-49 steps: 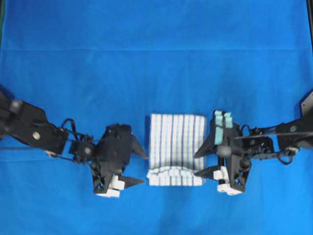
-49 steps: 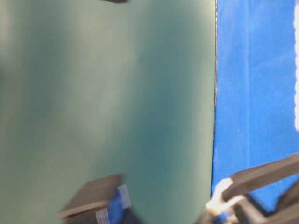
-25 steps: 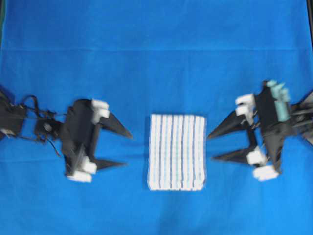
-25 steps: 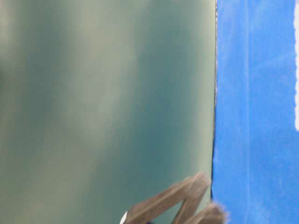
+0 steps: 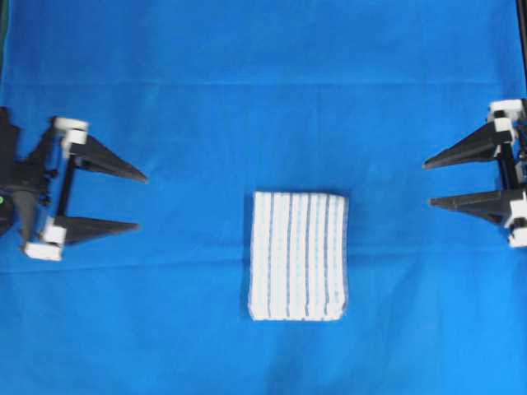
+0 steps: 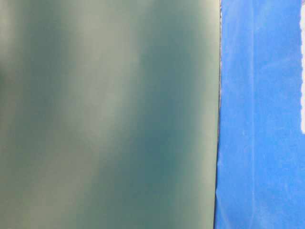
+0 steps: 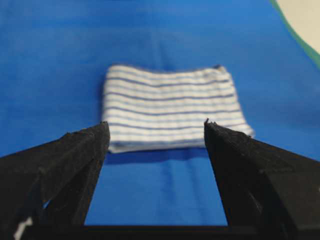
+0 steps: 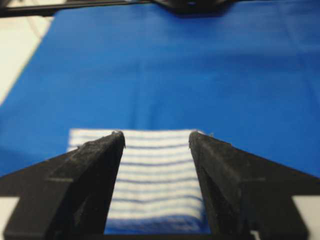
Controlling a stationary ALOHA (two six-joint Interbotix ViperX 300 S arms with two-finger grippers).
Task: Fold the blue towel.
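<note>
The blue towel [image 5: 298, 256], white with thin dark-blue stripes, lies folded into a compact rectangle in the middle of the table. My left gripper [image 5: 142, 200] hovers far to its left, open and empty, tips pointing toward it. Far to the right, my right gripper [image 5: 428, 183] is open too, with nothing between its fingers. The left wrist view shows the towel [image 7: 172, 106] lying flat beyond the left gripper [image 7: 156, 129]. In the right wrist view the towel [image 8: 159, 180] shows between the spread fingers of the right gripper [image 8: 156, 137]. A sliver of the towel [image 6: 303, 71] shows at the table-level view's right edge.
A solid blue cloth [image 5: 263, 99] covers the whole table. The table-level view is mostly a blurred green surface [image 6: 109, 114] beside the blue cloth [image 6: 259, 114]. Black frame parts [image 8: 187, 5] stand at the table's far edge in the right wrist view.
Both grippers have drawn back outward from the towel's sides to the table's left and right edges. The towel's raised front fold has dropped flat. The fingers have left the table-level view.
</note>
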